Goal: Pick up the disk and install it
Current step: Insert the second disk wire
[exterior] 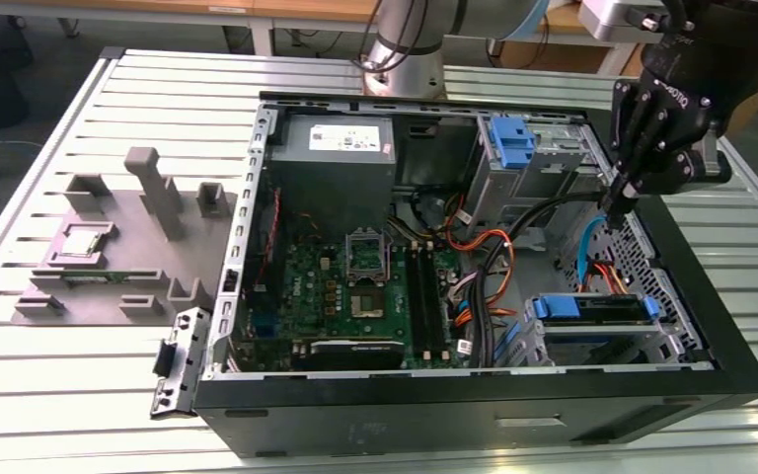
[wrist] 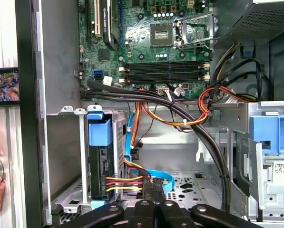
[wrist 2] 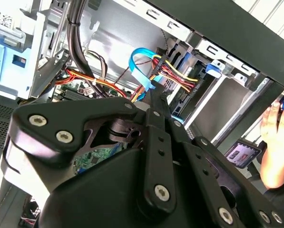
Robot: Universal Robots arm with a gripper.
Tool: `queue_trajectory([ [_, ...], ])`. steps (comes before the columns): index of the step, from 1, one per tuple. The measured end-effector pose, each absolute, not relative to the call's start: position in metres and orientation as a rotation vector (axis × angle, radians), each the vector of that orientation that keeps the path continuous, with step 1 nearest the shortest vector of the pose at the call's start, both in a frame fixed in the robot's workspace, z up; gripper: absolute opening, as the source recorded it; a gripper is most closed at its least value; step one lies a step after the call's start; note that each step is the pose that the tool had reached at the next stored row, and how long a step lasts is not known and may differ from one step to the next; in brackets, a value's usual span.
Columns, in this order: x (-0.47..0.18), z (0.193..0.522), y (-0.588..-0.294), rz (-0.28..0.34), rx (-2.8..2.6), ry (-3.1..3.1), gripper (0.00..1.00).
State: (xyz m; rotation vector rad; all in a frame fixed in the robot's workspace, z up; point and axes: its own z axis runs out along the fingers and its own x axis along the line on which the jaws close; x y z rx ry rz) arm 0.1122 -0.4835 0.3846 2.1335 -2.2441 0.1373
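Exterior view first: I see the slatted table [exterior: 115,415] carrying an open black case [exterior: 485,420] lying on its side. Inside it, the green motherboard [exterior: 352,286] fills the middle, with the grey power supply [exterior: 337,148] beyond it. On the exterior view's left of the case stands a grey fixture [exterior: 129,237] with posts and slots.

My arm [exterior: 721,49] comes in over the case's far corner on the exterior view's right. Its gripper [exterior: 612,202] points down into the open space between the two drive cages, among the cables [exterior: 485,267]. Both wrist views show me the black fingers [wrist: 151,209] pressed together at their tips, with nothing I can make out between them; in the first wrist view they sit just beside the red and yellow power cable [wrist: 125,183] and the light-blue data cable [wrist: 153,175].

The disk [exterior: 596,308], in its blue carrier, sits in the lower drive cage at the case's near corner on the exterior view's right, well apart from the gripper. In the first wrist view I see it edge-on in that cage, with the cables running to its end.

Another blue bracket [exterior: 513,143] sits in the upper cage.

A person's hand [wrist 2: 275,142] shows outside the case wall in the second wrist view.
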Motion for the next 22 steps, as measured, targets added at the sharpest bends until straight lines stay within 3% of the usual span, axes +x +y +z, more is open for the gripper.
queue_trajectory([
  [1,0.112,0.384,-0.483,0.137,2.134,-2.244,0.16],
  [3,0.112,0.385,-0.482,0.137,2.134,-2.244,0.16],
  [4,0.112,0.385,-0.481,0.138,2.133,-2.244,0.24],
  [7,0.112,0.384,-0.48,0.138,2.133,-2.244,0.25],
  [8,0.112,0.383,-0.48,0.139,2.133,-2.243,0.31],
  [20,0.112,0.37,-0.48,0.195,2.107,-2.214,0.31],
  [22,0.112,0.368,-0.48,0.206,2.102,-2.208,0.24],
])
